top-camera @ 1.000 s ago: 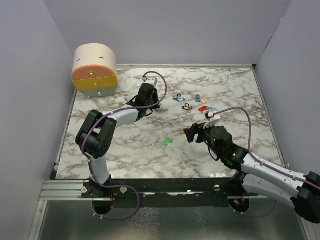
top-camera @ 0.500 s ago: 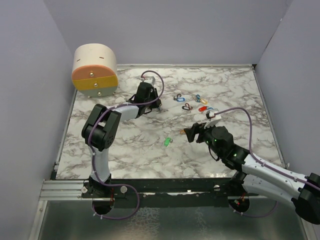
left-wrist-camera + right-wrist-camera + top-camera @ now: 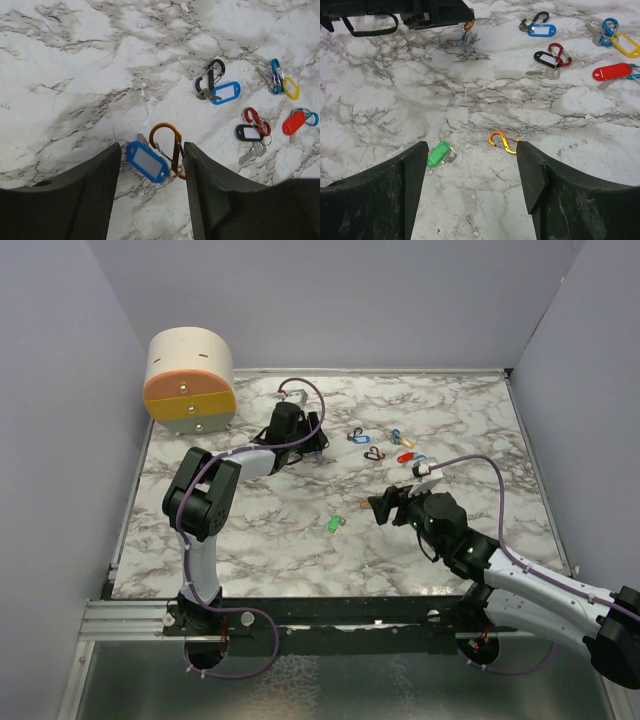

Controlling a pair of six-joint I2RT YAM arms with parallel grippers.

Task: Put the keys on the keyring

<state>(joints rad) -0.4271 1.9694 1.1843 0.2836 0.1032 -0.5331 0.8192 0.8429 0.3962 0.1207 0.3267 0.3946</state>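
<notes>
Nearest, the right hand point(image 3: 471, 146) hangs spread and empty over a green-tagged metal key point(image 3: 439, 154) and a small loose orange clip point(image 3: 502, 141) on the white marble bench point(image 3: 380, 90). Farther out, the left hand point(image 3: 151, 146), pinched shut a second ago, has spread. A blue-tagged key point(image 3: 146, 161), seemingly hooked on a large orange carabiner point(image 3: 167, 145), now lies released between its fingers. That pairing looks finished, and the green key likely comes next. Beyond it sits a red-tagged key point(image 3: 292, 122).
</notes>
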